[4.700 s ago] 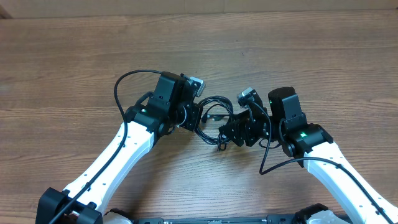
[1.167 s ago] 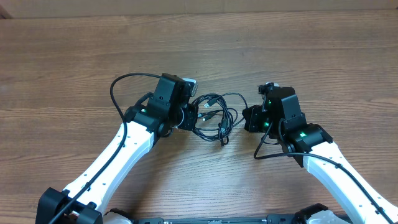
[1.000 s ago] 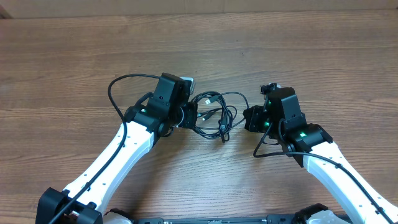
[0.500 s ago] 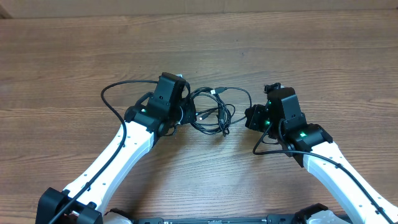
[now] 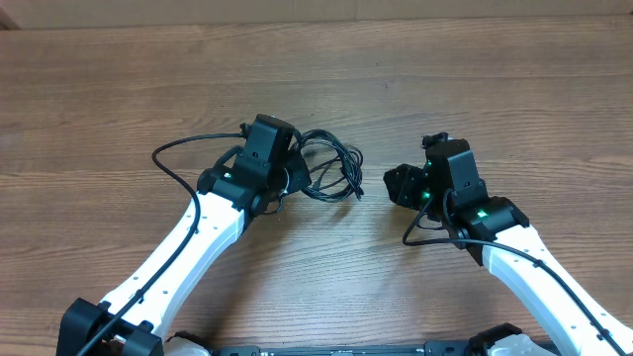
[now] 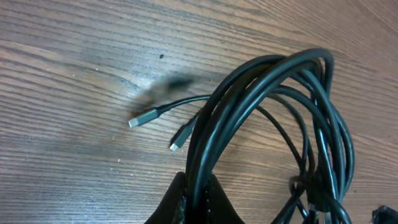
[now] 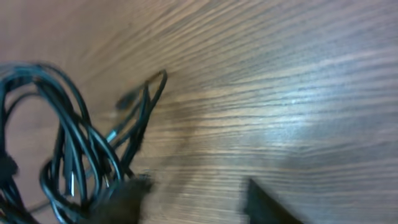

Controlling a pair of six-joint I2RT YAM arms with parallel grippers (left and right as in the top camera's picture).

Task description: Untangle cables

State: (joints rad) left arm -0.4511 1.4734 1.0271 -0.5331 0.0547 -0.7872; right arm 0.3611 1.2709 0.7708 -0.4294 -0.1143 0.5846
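Cables [image 5: 326, 168] sit bunched right at my left hand [image 5: 289, 180], which is clamped tight on several strands of the coil. In the left wrist view the loops [image 6: 261, 112] rise from between my fingertips and arc off to the right, while two small plug ends [image 6: 134, 122] hang loose above the wood. My right hand [image 5: 396, 184] holds nothing. Its wrist view shows the fingers [image 7: 267, 202] parted with bare wood between them. So the left hand is the nearer one, in fact the anchor, and the bundle lies to the left of my right hand, apart from it across a strip of bench [image 5: 475, 79]. From overhead the bundle's long axis runs roughly left to right, from my left hand toward my right, and its closest part to the right hand is a strand end [image 5: 358, 195] poking out low on that side. I judge the coming move to be a short reach leftward to take that one strand. The danger is pinching several loops together and drawing the knot tighter. Nothing lies in the gap. My left arm's own thick wire [image 5: 183, 158] loops out on the far side of the wrist from the bundle, and the right arm's wire [image 5: 415, 235] hangs behind its wrist, both clear of the path. Farther out I see only wood grain.
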